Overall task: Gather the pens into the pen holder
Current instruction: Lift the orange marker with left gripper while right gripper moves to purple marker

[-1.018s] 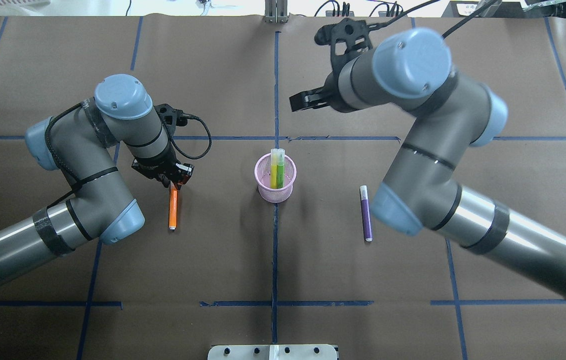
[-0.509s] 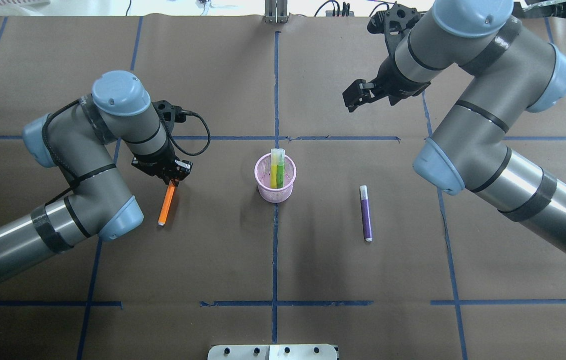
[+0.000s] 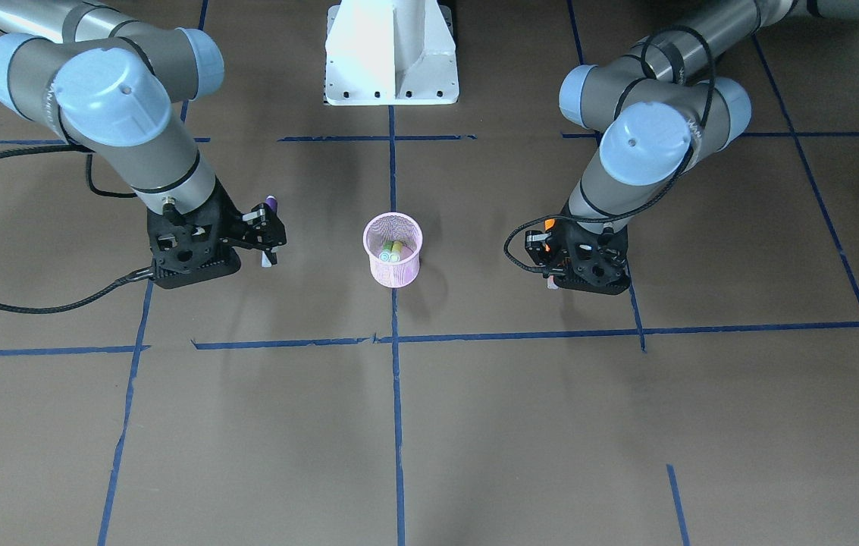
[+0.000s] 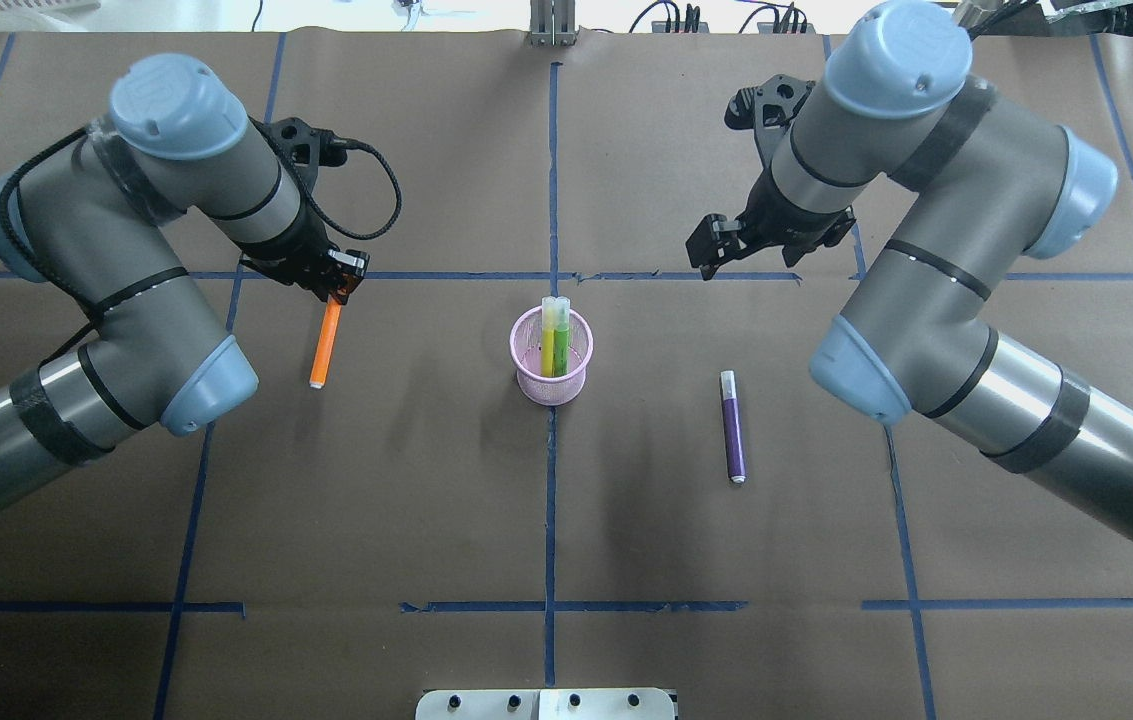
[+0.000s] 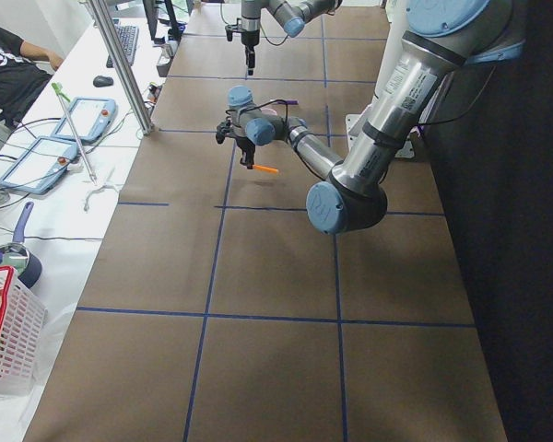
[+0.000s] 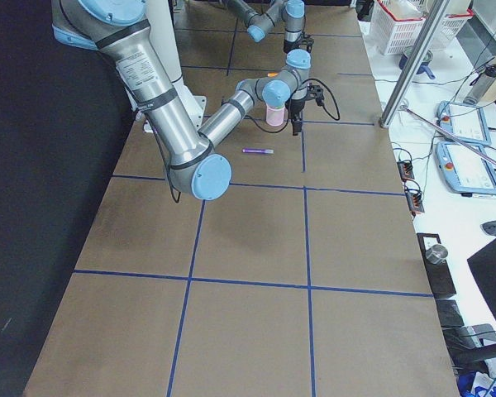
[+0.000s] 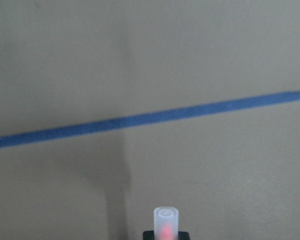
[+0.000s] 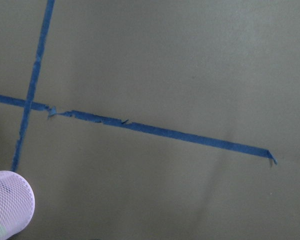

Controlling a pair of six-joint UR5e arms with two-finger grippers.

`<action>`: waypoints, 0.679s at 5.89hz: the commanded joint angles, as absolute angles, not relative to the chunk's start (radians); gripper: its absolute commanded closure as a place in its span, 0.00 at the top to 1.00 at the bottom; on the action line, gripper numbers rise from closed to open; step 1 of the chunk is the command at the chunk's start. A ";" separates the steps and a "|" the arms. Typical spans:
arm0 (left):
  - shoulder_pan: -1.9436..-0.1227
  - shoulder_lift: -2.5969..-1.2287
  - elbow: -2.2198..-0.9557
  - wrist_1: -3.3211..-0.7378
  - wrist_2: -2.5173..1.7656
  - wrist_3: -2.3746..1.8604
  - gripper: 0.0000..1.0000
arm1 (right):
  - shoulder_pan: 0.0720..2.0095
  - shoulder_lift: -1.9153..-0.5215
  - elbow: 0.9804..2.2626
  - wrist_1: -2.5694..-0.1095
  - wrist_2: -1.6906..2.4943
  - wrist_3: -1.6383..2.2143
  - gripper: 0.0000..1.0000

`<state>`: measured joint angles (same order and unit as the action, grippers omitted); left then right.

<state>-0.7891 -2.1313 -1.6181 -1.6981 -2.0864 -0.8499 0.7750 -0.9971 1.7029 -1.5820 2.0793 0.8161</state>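
Both arms moved in the last half second: left arm swung toward 12 o'clock and took the orange pen (image 4: 324,345) with it, right arm came back toward 6. Nothing else shifted.

- left gripper (image 4: 336,288): clenched on the orange pen near its cap end, about 10 o'clock from the pen holder (image 4: 551,388). Pen body sticks out toward 6, tilted. Left side view suggests it's clear of the table (image 4: 426,520). Left wrist cam shows only the pale cap at its bottom edge.
- pen holder: mid-table, upright, two yellow-green pens (image 4: 554,335) standing in it, leaning on the 12 o'clock rim.
- purple pen (image 4: 732,428): flat on the table about 4 o'clock from the holder, well apart from it, not yet picked.
- right gripper (image 4: 714,245): about 2 o'clock from the holder, empty, jaws look parted. It's off to 12 of the purple pen, not on it.

Risks as I read them:
- End grip with a long overhang: pen could pivot or slip in the jaws on the swing over.
- Tilted entry: free tip clips the rim, and the light mesh cup skids or tips and spills the two inside.
- The 12 o'clock side is crowded, so aim for the 6 o'clock side.
- Both arms near centre at once: clash risk.
- Purple pen is round, so an off-centre pinch rolls it away.
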 commanded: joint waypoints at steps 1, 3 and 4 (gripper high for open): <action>-0.799 -2.155 -1.646 -1.698 -2.039 -0.851 0.00 | 0.717 -0.997 1.637 -1.572 2.077 0.874 1.00; -0.802 -2.196 -1.678 -1.697 -1.950 -0.868 0.00 | 0.693 -1.014 1.606 -1.572 2.077 0.937 1.00; -0.804 -2.218 -1.678 -1.697 -1.922 -0.899 0.00 | 0.680 -1.014 1.602 -1.572 2.077 0.975 1.00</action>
